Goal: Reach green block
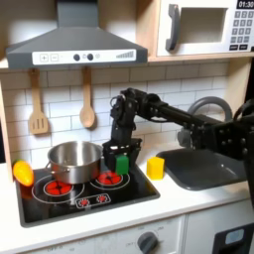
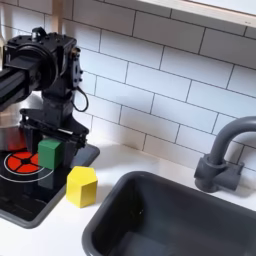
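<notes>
Toy stove top point(image 1: 74, 203) beneath white tile wall point(image 2: 180, 80); gripper point(image 2: 50, 148) jaws wide astride green block point(image 2: 50, 154)

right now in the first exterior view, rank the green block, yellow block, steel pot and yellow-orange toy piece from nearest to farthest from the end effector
1. green block, directly under the end effector, on the stove.
2. yellow block, to the first exterior view's right, on the counter.
3. steel pot, to the left, on a burner.
4. yellow-orange toy piece, far left.
</notes>
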You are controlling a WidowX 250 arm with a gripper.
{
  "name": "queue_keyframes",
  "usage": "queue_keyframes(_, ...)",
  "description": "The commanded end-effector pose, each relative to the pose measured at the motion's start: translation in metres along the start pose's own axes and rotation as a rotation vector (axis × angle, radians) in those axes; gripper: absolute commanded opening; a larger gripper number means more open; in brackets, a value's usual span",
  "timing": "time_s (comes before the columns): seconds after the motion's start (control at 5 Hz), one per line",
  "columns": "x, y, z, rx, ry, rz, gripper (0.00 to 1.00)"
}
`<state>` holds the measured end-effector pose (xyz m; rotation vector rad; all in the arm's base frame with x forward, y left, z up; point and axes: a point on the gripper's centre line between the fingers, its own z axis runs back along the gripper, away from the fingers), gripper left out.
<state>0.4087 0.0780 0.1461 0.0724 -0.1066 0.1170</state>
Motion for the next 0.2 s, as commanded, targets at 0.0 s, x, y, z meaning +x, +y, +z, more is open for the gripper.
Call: queue_keyframes(0.0,-0.0013,-0.0025,-0.0006,-0.010,-0.011,-0.034,1.00)
